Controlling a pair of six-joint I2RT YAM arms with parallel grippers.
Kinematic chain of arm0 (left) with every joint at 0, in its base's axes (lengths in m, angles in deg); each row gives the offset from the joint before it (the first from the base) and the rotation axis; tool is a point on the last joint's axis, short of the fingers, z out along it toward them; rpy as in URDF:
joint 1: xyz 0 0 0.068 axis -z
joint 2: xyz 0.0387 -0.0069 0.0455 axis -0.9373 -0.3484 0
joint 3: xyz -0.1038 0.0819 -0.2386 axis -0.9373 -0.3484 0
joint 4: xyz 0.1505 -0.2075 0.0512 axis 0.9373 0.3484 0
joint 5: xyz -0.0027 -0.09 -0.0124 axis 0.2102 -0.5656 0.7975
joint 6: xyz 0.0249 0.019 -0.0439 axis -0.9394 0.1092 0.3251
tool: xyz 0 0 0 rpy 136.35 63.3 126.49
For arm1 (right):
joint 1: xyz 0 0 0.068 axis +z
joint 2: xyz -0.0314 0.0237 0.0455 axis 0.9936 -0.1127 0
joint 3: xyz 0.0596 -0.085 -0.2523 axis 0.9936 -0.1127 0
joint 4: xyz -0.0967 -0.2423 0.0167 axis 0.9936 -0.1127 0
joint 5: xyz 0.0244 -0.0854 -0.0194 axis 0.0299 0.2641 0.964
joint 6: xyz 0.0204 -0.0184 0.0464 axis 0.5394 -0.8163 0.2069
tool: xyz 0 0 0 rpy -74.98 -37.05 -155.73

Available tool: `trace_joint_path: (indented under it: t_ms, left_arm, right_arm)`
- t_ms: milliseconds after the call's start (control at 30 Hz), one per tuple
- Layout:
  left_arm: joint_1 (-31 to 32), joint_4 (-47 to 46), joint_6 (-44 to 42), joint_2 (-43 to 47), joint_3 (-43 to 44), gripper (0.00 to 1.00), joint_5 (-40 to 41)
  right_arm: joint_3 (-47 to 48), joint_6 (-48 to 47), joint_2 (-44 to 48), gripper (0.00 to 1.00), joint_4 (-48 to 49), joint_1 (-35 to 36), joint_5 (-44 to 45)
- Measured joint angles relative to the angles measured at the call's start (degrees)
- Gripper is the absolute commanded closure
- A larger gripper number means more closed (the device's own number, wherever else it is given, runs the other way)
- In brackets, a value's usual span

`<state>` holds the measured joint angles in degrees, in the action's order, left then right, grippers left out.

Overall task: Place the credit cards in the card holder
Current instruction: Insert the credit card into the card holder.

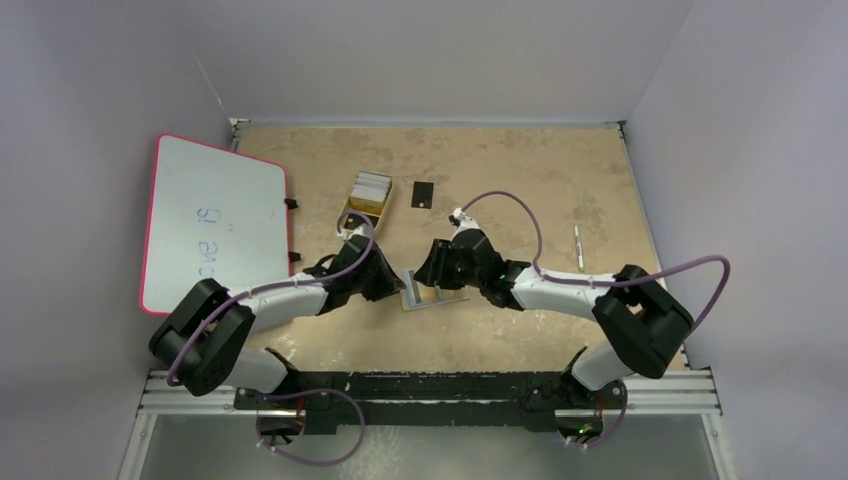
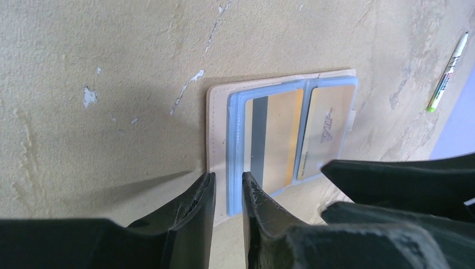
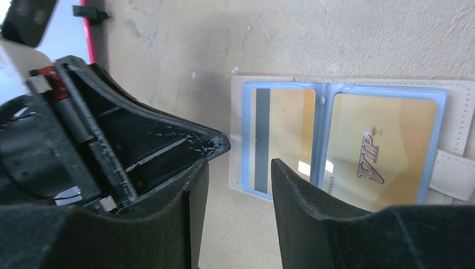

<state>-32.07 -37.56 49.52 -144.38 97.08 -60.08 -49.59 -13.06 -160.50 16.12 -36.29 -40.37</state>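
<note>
The tan card holder [image 1: 425, 297] lies open and flat on the table between my two grippers. Its blue-grey pockets hold two orange-gold credit cards: one with its grey stripe up [image 3: 283, 137], one marked VIP [image 3: 381, 148]. Both also show in the left wrist view [image 2: 277, 140]. My left gripper [image 2: 228, 182] is slightly open and empty, its tips at the holder's left edge. My right gripper [image 3: 240, 168] is open and empty just above the holder. A black card [image 1: 423, 194] lies flat further back. Pale cards [image 1: 371, 184] stand in a yellow tray.
The yellow tray [image 1: 362, 208] sits behind the left gripper. A pink-framed whiteboard [image 1: 215, 225] lies at the left. A pen [image 1: 577, 245] lies at the right. The two grippers are close together over the holder.
</note>
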Motion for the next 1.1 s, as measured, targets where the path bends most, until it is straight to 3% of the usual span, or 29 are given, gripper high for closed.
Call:
trace_joint_path:
  t_ms: [200, 433, 900, 967, 1100]
  left_arm:
    - [0.0, 1.0, -0.5, 0.0, 0.8, 0.76, 0.7]
    - [0.0, 0.0, -0.5, -2.6, 1.3, 0.77, 0.7]
    - [0.0, -0.3, -1.0, -3.3, 1.4, 0.79, 0.6]
    - [0.0, -0.2, -1.0, -3.3, 1.4, 0.78, 0.6]
    - [0.0, 1.2, -1.7, -3.1, 2.3, 0.74, 0.9]
  right_arm:
    - [0.0, -0.4, 2.6, 0.47, -1.3, 0.0, 1.9]
    - [0.3, -1.0, -4.4, 0.46, -1.2, 0.0, 2.6]
    - [0.3, -2.4, -6.4, 0.72, 3.1, -0.1, 2.1]
    - [-0.5, -1.9, -6.4, 0.70, 3.5, -0.1, 1.6]
    - [-1.3, -1.2, -4.5, 0.54, 2.5, -0.1, 0.8]
